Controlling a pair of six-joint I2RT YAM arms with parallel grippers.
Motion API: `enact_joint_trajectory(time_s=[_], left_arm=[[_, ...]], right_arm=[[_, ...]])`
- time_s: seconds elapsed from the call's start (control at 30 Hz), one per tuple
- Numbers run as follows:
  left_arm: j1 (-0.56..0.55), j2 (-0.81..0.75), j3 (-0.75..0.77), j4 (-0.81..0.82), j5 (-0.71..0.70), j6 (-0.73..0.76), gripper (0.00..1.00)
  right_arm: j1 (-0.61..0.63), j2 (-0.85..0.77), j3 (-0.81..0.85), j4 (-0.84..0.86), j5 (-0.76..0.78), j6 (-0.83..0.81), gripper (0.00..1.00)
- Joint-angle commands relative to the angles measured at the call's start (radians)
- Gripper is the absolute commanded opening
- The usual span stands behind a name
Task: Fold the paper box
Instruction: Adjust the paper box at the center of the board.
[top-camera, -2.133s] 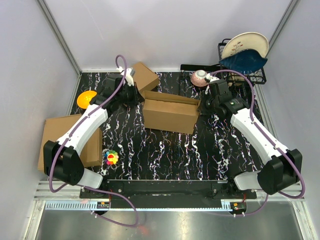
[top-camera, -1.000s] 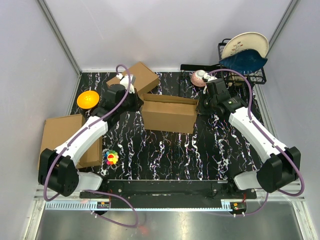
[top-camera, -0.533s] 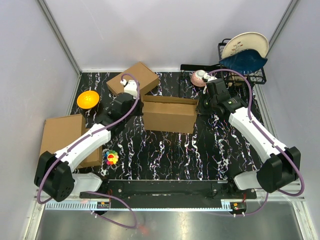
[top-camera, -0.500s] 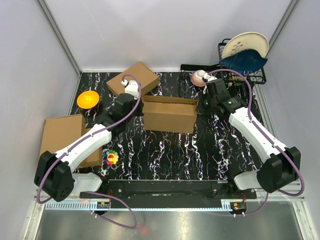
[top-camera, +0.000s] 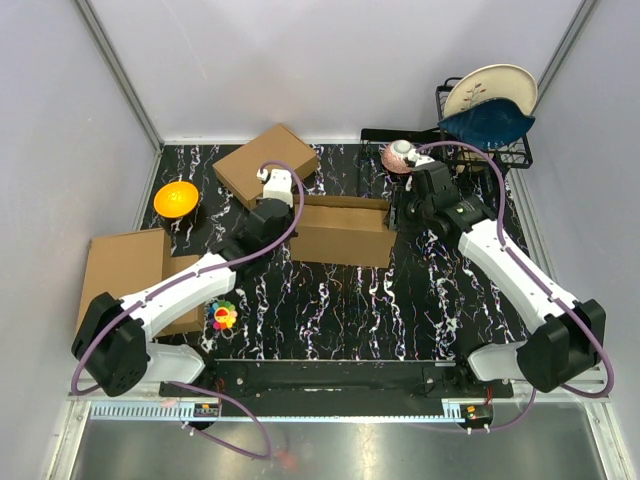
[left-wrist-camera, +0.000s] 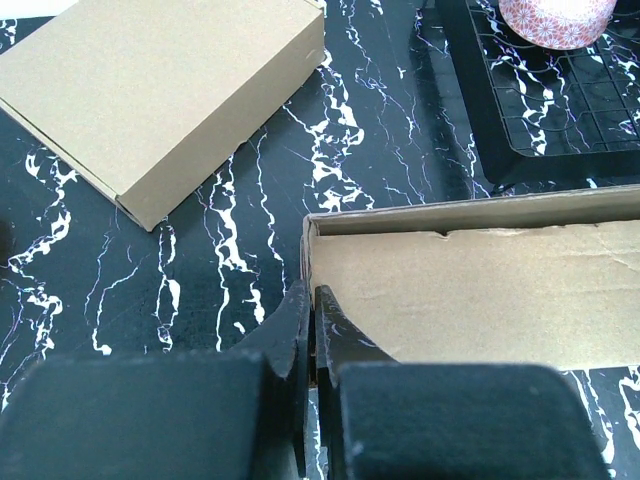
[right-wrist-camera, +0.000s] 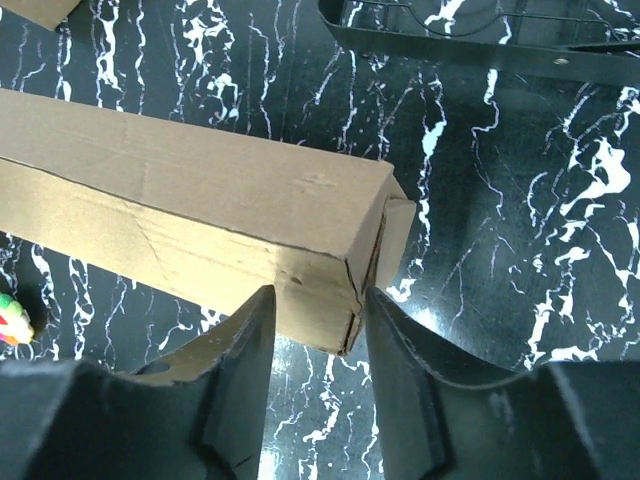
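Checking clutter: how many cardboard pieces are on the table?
3: the paper box at centre, a smaller closed box at back left, a flat slab at the left edge, partly hidden by the left arm.

Room & blockers, top view
Open tabletop lower centre, free up to paper box mid-frame. Upper left tight: small box sits just beside it. Upper right blocked by rack & pink bowl. Left side: cardboard slab, orange bowl, toy.

We hold our black left gripper pinched closed, its white arm stretched forward; our black right gripper stands with jaws apart.
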Motion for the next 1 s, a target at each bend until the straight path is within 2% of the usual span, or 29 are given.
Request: enact_joint_trajectory(time_s=[0.0, 0.17, 0.57, 0.8, 0.97], left_arm=[[-0.034, 0.057, -0.043, -0.166, 0.017, -0.016, 0.00], [-0.043, 0.066, -0.037, -0.178, -0.013, -0.010, 0.00], [-0.058, 0.077, -0.033, -0.195, -0.048, -0.003, 0.00], [-0.061, 0.077, -0.035, -0.197, -0.049, -0.003, 0.00], [-0.064, 0.078, -0.037, -0.198, -0.056, 0.000, 0.00]], right_arm=[[0.006, -0.037, -0.008, -0.082, 0.064, 0.010, 0.49], [0.006, -0.061, 0.002, -0.082, 0.088, 0.020, 0.52], [0.006, -0.081, 0.043, -0.039, 0.162, 0.015, 0.51], [0.006, -0.030, 0.091, -0.013, 0.171, -0.002, 0.44], [0.006, 0.001, 0.114, -0.007, 0.173, -0.009, 0.29]])
